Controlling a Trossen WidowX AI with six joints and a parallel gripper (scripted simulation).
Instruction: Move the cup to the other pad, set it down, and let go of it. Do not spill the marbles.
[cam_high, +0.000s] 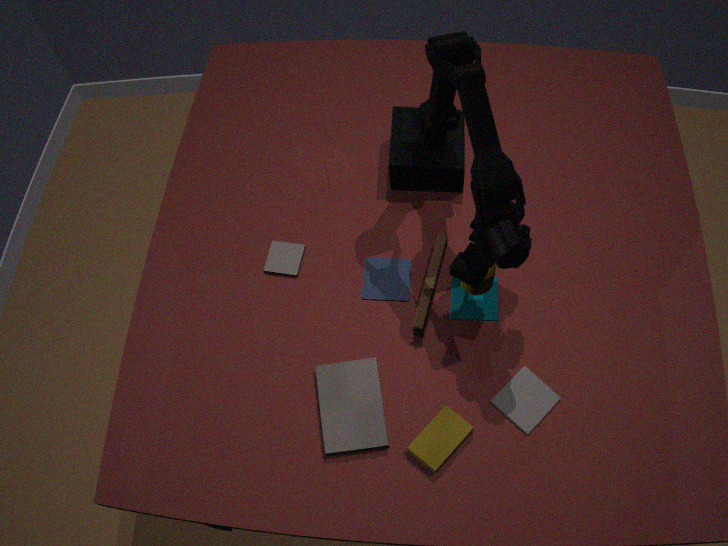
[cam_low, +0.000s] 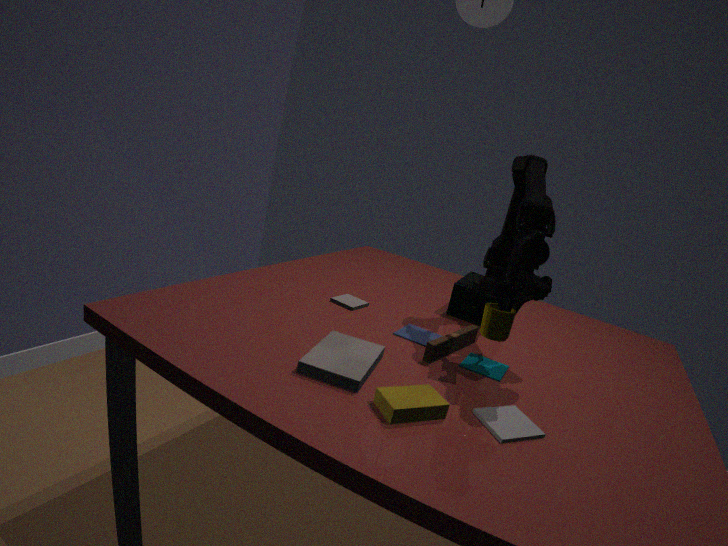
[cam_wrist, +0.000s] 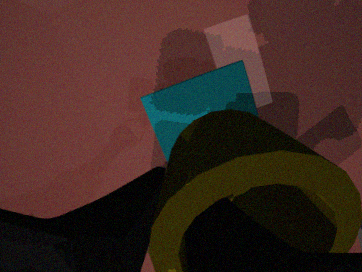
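Observation:
The yellow cup (cam_high: 478, 286) (cam_low: 496, 324) (cam_wrist: 270, 165) is upright in the air above the teal pad (cam_high: 475, 310) (cam_low: 483, 366) (cam_wrist: 200, 95). In the wrist view its rim fills the lower right. My gripper (cam_high: 477, 271) (cam_low: 503, 303) is shut on the cup. In the exterior view a gap shows between the cup's bottom and the tabletop. The blue pad (cam_high: 376, 282) (cam_low: 414, 334) lies to the left, with nothing on it. The marbles cannot be made out; the cup's inside is dark and partly hidden by the gripper.
A low wooden bar (cam_high: 430, 286) (cam_low: 451, 346) stands between the two pads. A small white tile (cam_high: 285, 258) (cam_low: 349, 302) lies at the left. A grey slab (cam_high: 351, 405) (cam_low: 342, 357), a yellow block (cam_high: 439, 437) (cam_low: 410, 397) and another white tile (cam_high: 526, 399) (cam_low: 508, 423) lie toward the front.

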